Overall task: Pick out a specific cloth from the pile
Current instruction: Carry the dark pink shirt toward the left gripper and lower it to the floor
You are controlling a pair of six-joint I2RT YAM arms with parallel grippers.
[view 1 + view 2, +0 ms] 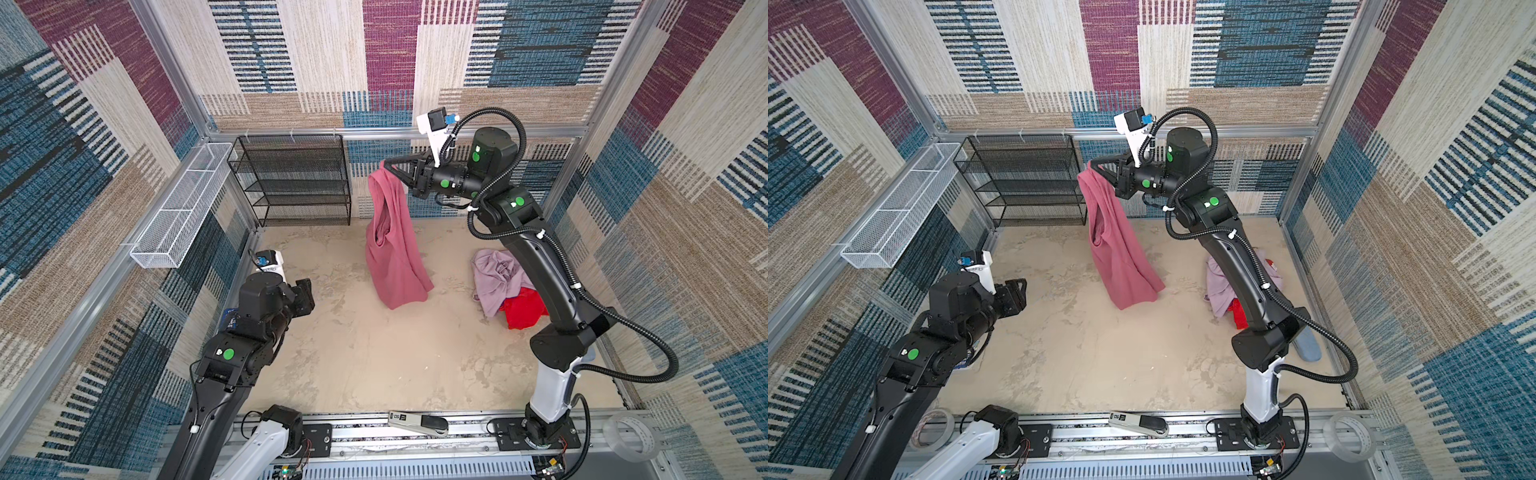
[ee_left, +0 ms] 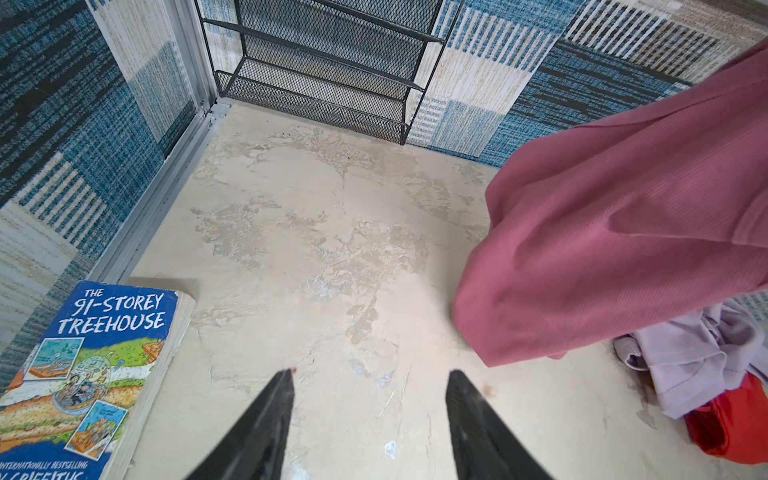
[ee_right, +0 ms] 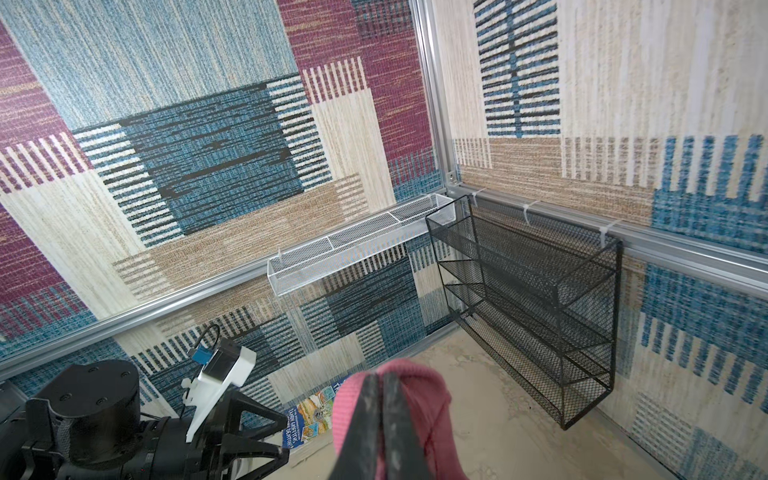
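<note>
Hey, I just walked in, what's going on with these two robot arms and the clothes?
The right gripper is shut on the top of the dusty rose cloth, holding it up so it hangs down toward the table. The pile, a lilac-pink cloth over a red cloth, lies apart from it, to its right in both top views. The left gripper is open and empty, over bare table near a book.

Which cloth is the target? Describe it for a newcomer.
Find the black mesh rack at the back. Just right of it in a top view, the right pincer pinches the dusty rose cloth, which hangs down long. Unlike the lilac cloth and red cloth, it is not crumpled on the tabletop.
</note>
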